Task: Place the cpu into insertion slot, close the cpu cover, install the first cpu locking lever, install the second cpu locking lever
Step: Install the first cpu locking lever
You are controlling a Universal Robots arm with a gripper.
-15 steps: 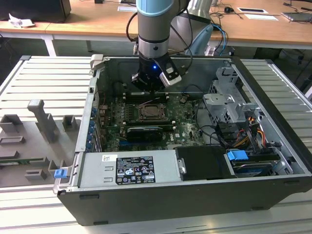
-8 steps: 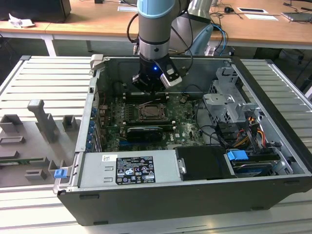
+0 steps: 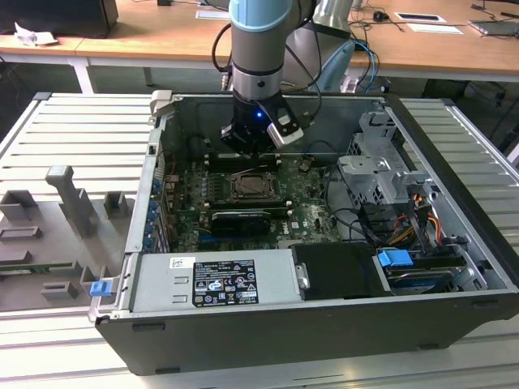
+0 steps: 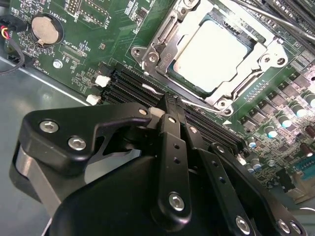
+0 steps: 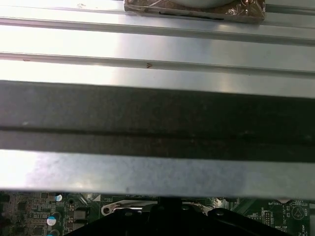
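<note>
The cpu sits flat in the insertion slot on the green circuit board, pale metal face up, w/ the cpu cover already folded down round it, so the chip shows thru the cover's square window. A thin wire locking lever runs along the socket edge nearest the gripper; we can't tell whether it is hooked home or loose.

In the second wrist view the gripper hangs just beside that edge. Its fingers look pressed together, tips meeting w/ nothing between them, right at the lever wire, touching or nearly so; we can't settle which. The socket lies straight ahead of the fingertips, beyond the long black memory slots, and the lever's long axis runs across the fingers' line, not along it. We judge that crossing to be what matters here: tips on the near side of the wire, socket on the far side.

In the exterior view the gripper is low inside the open computer case, over the back of the board, w/ the socket just in front of it. Drive cage stands well apart toward the exterior view's right.
</note>
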